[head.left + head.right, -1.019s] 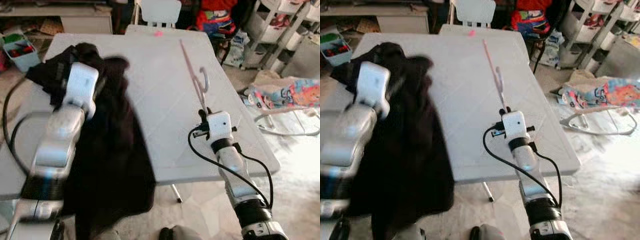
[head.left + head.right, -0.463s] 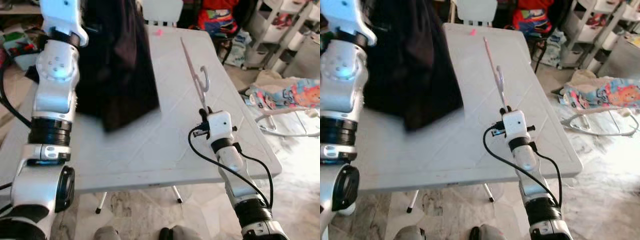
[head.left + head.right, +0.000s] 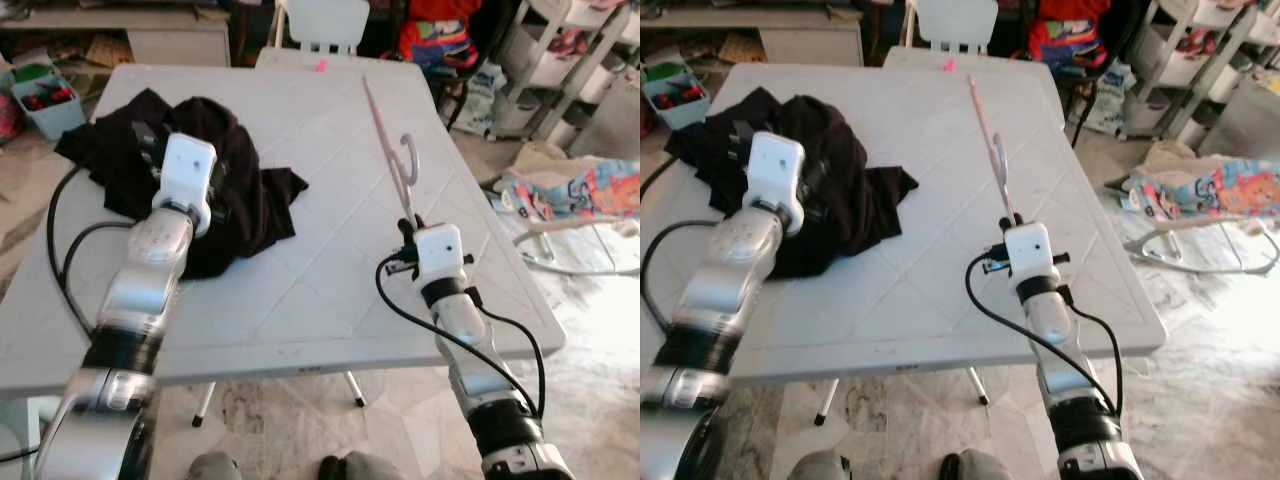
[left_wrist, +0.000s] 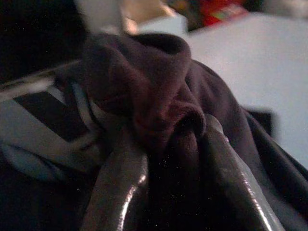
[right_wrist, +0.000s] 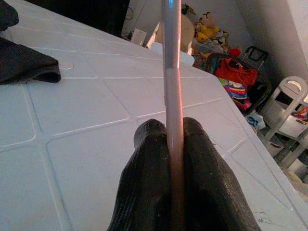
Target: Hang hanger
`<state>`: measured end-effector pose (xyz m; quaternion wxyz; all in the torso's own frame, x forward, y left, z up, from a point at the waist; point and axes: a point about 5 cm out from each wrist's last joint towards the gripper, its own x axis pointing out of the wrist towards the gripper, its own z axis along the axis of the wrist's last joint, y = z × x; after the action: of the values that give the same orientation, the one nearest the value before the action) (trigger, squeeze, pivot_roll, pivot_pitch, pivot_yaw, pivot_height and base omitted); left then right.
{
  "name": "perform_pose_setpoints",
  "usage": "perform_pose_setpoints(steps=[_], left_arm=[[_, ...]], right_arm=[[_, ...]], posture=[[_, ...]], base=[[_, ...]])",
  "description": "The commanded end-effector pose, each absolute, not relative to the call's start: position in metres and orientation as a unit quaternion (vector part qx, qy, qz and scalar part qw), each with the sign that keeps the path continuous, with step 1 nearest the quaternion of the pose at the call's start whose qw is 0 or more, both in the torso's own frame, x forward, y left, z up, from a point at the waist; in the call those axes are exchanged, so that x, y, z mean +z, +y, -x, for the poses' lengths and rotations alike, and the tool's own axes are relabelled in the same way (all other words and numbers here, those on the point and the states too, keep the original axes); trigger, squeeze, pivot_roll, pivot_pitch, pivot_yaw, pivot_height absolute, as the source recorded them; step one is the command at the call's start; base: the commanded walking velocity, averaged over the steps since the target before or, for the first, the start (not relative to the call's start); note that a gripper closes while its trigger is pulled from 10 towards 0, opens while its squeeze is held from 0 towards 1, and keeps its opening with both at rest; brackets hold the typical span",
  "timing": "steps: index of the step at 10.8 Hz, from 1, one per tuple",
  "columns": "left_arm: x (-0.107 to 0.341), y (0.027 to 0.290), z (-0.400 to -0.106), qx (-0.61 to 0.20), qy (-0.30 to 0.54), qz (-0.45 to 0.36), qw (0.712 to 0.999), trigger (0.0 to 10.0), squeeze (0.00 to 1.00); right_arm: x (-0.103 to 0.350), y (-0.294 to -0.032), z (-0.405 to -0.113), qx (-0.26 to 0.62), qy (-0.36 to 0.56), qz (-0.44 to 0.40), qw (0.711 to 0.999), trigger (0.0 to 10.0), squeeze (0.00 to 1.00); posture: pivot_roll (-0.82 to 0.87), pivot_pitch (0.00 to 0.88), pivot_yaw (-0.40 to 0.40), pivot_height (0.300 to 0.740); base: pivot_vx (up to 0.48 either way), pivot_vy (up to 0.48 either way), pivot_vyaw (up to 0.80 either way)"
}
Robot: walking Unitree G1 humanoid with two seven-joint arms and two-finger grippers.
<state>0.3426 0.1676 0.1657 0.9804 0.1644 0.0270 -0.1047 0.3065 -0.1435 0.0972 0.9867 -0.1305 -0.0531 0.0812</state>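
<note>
Black garment [image 3: 200, 170]: your heap on the white table's [image 3: 330, 270] left half.
Left gripper [image 4: 161, 159]: clenched on a fold of it.
Right gripper [image 5: 169, 139]: clamped around your pink hanger [image 3: 392, 160], held above the table's right side.

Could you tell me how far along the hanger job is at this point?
Done: the right end effector is shut on the pink hanger, held above the white table. In hand: the left end effector grips the black garment heaped on the table. Left: putting the garment on the hanger and hanging it.
</note>
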Motion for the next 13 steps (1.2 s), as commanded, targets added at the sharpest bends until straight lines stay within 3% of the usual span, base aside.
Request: perform_pose_setpoints(steps=[1, 2, 3, 5, 6, 10, 13], left_arm=[[0.157, 0.161, -0.336, -0.141, 0.058, -0.184, 0.971, 10.0, 1.00], [0.144, 0.158, -0.321, -0.184, 0.094, -0.215, 0.954, 10.0, 1.00], [0.145, 0.159, -0.315, -0.173, 0.083, -0.211, 0.958, 10.0, 1.00], [0.159, 0.178, -0.303, -0.036, -0.007, -0.262, 0.964, 10.0, 1.00], [0.153, 0.171, -0.285, -0.053, -0.052, -0.267, 0.961, 10.0, 1.00], [0.154, 0.158, -0.259, -0.052, -0.113, -0.195, 0.973, 10.0, 1.00], [0.147, 0.154, -0.257, -0.046, -0.093, -0.168, 0.980, 10.0, 1.00]], right_arm=[[0.080, -0.142, -0.302, 0.088, -0.011, 0.125, 0.988, 10.0, 0.00], [0.080, -0.142, -0.302, 0.088, -0.011, 0.124, 0.988, 10.0, 0.00], [0.079, -0.142, -0.301, 0.088, -0.011, 0.125, 0.988, 10.0, 0.00], [0.079, -0.144, -0.300, 0.084, -0.010, 0.126, 0.988, 10.0, 0.00], [0.079, -0.145, -0.300, 0.083, -0.011, 0.126, 0.988, 10.0, 0.00], [0.079, -0.145, -0.302, 0.086, -0.011, 0.129, 0.988, 10.0, 0.00], [0.080, -0.144, -0.301, 0.083, -0.015, 0.127, 0.988, 10.0, 0.00]], posture=[[0.04, 0.058, -0.075, 0.740], [0.04, 0.058, -0.075, 0.740], [0.04, 0.057, -0.073, 0.740], [0.04, 0.048, -0.069, 0.740], [0.03, 0.054, -0.069, 0.740], [0.04, 0.045, -0.079, 0.740], [0.02, 0.046, -0.071, 0.740]], base=[[0.000, 0.000, 0.00], [0.000, 0.000, 0.00], [0.000, 0.000, 0.00], [0.000, 0.000, 0.00], [0.000, 0.000, 0.00], [0.000, 0.000, 0.00], [0.000, 0.000, 0.00]])
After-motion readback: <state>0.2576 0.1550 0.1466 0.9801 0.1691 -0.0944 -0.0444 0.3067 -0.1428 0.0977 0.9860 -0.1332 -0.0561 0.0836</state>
